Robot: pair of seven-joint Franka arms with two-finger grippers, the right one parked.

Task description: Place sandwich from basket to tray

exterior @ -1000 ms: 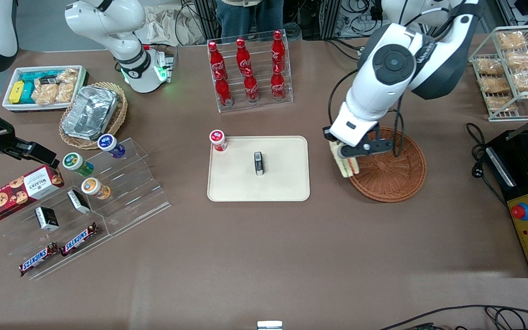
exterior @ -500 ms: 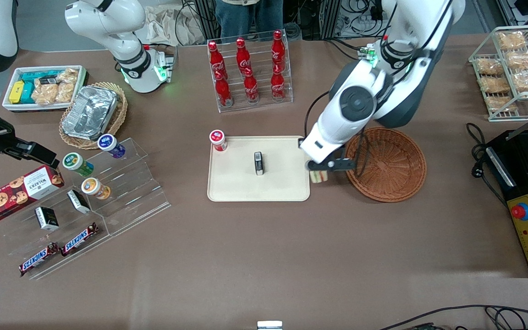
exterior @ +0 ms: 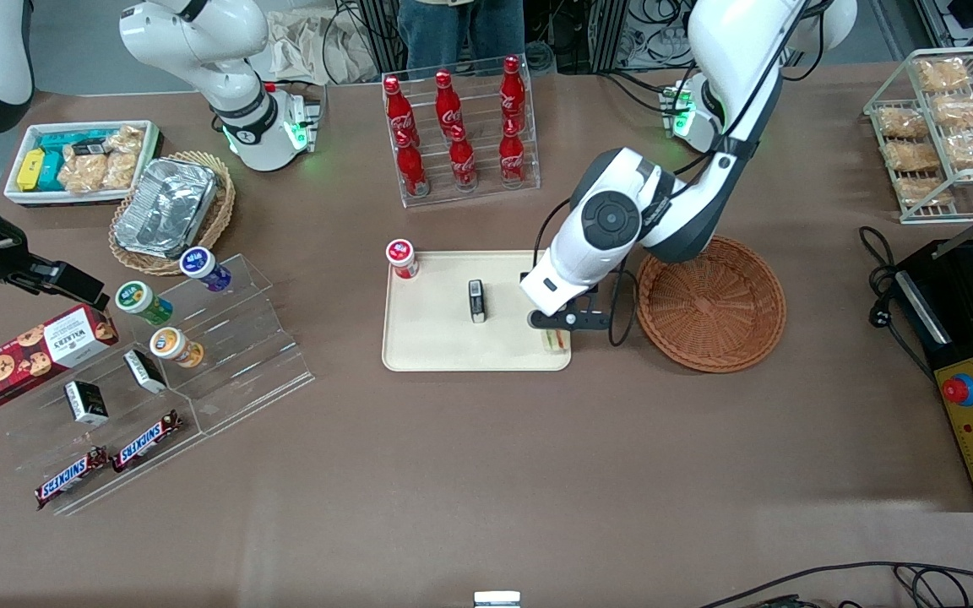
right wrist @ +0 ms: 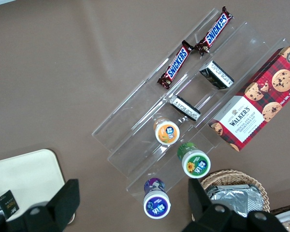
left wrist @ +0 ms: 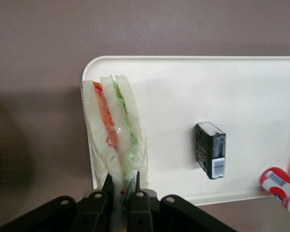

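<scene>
We see the sandwich (left wrist: 113, 130), a wedge of pale bread with red, orange and green layers in clear wrap, pinched at one end by the gripper (left wrist: 122, 186) and hanging over the tray (exterior: 436, 346) at its corner nearest the basket (exterior: 711, 304); it appears not to touch the tray yet. The cream tray lies flat. The reddish-brown wicker basket sits just beside it, empty.

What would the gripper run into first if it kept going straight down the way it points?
Probably the tray. The gripper, shut on the sandwich, hangs over the tray's corner near the basket. The sandwich would touch first, near the rim; height is unclear.
</scene>
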